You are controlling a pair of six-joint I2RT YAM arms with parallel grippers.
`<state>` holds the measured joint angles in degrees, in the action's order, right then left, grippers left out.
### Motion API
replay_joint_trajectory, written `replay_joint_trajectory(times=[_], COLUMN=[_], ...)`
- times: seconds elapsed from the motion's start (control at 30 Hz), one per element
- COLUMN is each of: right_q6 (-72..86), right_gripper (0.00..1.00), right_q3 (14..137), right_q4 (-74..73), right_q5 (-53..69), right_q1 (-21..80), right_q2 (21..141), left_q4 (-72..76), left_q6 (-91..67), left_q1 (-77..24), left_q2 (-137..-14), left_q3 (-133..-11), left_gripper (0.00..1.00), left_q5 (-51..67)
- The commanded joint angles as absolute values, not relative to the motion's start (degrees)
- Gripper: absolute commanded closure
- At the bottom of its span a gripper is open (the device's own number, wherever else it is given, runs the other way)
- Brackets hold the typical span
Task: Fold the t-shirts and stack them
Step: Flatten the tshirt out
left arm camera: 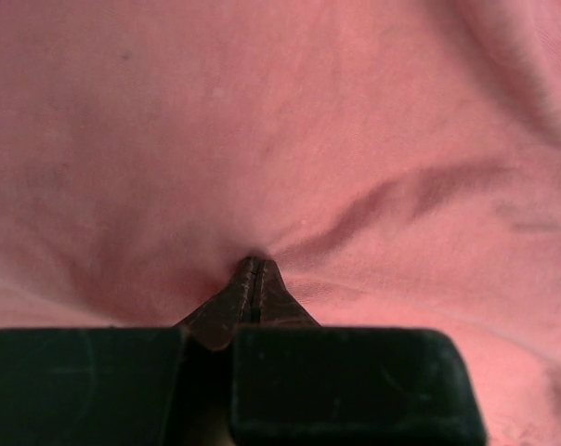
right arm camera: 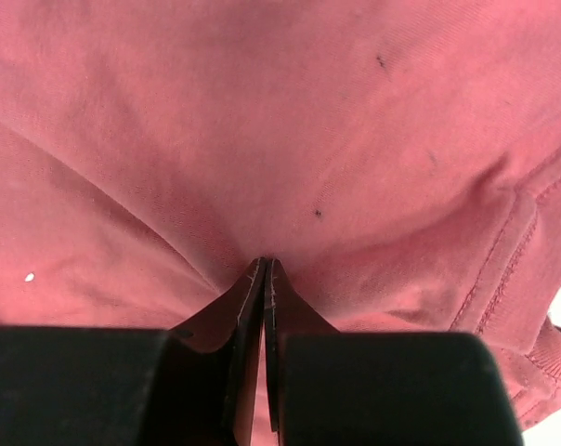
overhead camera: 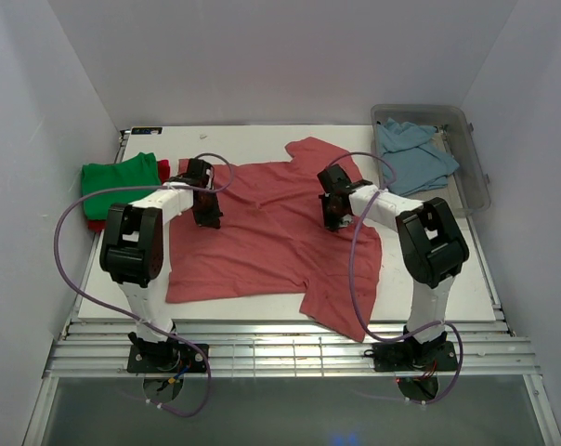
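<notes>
Left gripper [overhead camera: 208,219] and right gripper [overhead camera: 332,221], each clenched on a pinch of the salmon-pink shirt [overhead camera: 271,246], which lies spread at the centre of the table [overhead camera: 448,288], 1 sleeve overhanging at 5 o'clock. Green shirt [overhead camera: 121,177] folded on red shirt [overhead camera: 96,226] at 10 o'clock; light blue shirt [overhead camera: 412,153] inside clear bin [overhead camera: 476,177] at 2 o'clock.

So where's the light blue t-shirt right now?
In the top view, the light blue t-shirt lies crumpled inside the clear bin at the far right corner of the table.
</notes>
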<state>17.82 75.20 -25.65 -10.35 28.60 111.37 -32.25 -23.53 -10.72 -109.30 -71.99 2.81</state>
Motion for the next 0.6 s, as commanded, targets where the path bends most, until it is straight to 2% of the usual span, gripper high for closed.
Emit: replay_joint_trajectory(times=[0.0,0.33,0.47,0.57], right_q6=[22.2,26.5,23.0,20.4], right_gripper=[0.92,0.92,0.91,0.85], right_q3=[68.5,58.6,67.9,79.7], right_q4=[-31.3,-32.3,-36.0,-38.0], right_q5=[-10.6,-12.0,-17.9,-21.4], right_q1=[32.0,35.4,35.2,33.5], right_q2=[109.4,99.8,97.8,99.5], left_q4=[-40.7,-42.5,-42.1,-41.7], left_q6=[-24.8,-25.5,-23.6,-22.1], left_q1=[-10.6,-10.6,-10.5,-10.5], left_q2=[-107.2,-101.6,-102.3,-103.0], left_q3=[-66.6,-63.8,-72.6,-78.4], left_gripper=[1.00,1.00,1.00,1.00], left_q5=[-4.6,-9.1,-8.6,-7.9])
